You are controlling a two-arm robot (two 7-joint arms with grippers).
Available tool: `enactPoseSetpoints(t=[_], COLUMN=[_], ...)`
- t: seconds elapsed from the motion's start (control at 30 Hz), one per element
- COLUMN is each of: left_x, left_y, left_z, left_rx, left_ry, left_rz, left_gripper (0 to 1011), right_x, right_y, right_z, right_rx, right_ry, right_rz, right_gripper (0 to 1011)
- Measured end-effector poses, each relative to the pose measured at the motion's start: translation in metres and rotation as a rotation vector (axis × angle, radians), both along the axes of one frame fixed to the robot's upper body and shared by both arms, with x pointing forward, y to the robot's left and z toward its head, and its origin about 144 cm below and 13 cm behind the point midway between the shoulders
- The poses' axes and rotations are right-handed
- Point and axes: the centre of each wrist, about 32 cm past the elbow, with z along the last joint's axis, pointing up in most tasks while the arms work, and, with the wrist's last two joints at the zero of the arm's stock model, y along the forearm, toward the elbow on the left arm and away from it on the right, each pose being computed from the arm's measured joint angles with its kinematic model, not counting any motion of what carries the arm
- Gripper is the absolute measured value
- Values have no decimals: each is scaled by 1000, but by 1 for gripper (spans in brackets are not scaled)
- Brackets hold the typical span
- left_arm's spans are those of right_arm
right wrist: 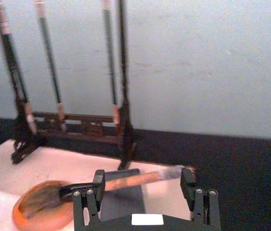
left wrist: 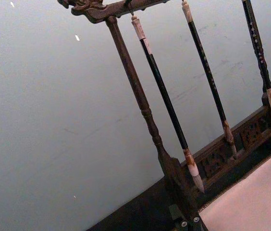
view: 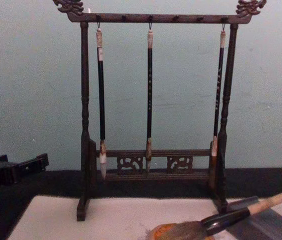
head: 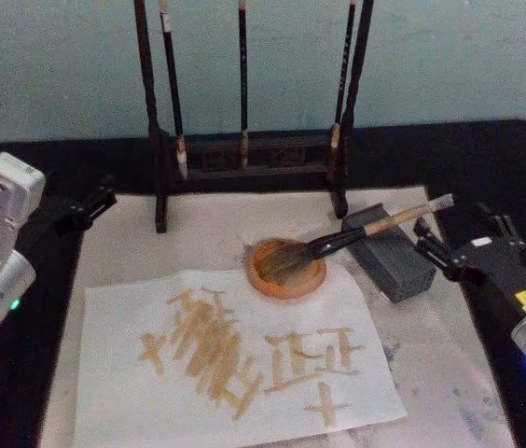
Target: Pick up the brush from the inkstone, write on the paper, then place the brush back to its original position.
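The brush [head: 356, 238] lies with its bushy head in the round orange inkstone [head: 265, 278] and its tan handle propped on a grey block [head: 395, 266]. It also appears in the chest view as the brush [view: 231, 217] and in the right wrist view as the brush [right wrist: 126, 182]. The white paper [head: 114, 392] lies in front of the inkstone, covered with tan strokes. My right gripper [head: 438, 250] is open just short of the handle's end, touching nothing; its fingers [right wrist: 98, 180] stand wide apart. My left gripper [head: 90, 207] is parked at the table's left.
A dark wooden brush stand [head: 244, 154] with three thin hanging brushes [view: 149, 95] stands at the back of the off-white mat [head: 449, 364]. The black table [head: 496, 159] extends around the mat. A pale blue wall is behind.
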Motion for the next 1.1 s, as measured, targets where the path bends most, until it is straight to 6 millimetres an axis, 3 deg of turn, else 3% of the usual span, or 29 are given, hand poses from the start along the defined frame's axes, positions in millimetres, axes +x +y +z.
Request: enactPoseSetpoints(t=[0.5, 1.1], left_x=[0, 0], left_y=[0, 0], left_z=[0, 0], left_rx=[0, 0], left_ry=[0, 0], left_rz=[0, 0], left_gripper=[1002, 1000], right_x=[-14, -14], right_y=[24, 28], right_z=[-4, -7], right_rx=[-238, -254], right_ry=[-139, -128], right_rz=[146, 176], right_gripper=[1008, 1008])
